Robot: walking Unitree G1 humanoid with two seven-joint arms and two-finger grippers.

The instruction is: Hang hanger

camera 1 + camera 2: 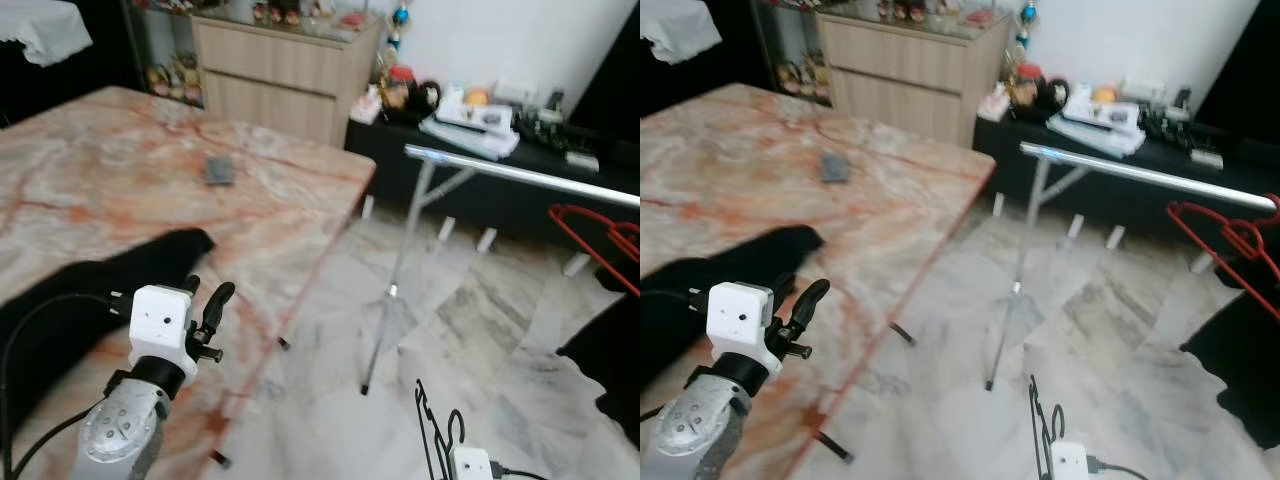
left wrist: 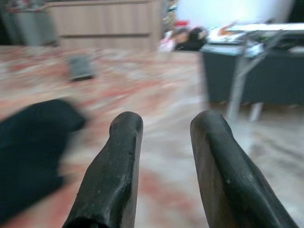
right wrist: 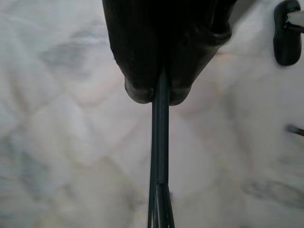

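Even daylight, soft shadows, wrist views blurred

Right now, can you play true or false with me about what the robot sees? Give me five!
1. The right hand is pinching a thin black hanger. True.
2. The left hand is holding the black cloth. False: its fingers are open and hold nothing, above the table.
3. A red hanger hangs on the silver rail. True.
4. The black hanger is already on the rail. False: it is low down, above the floor, away from the rail.
5. A small dark gray thing lies on the floor. False: it lies on the marble table.
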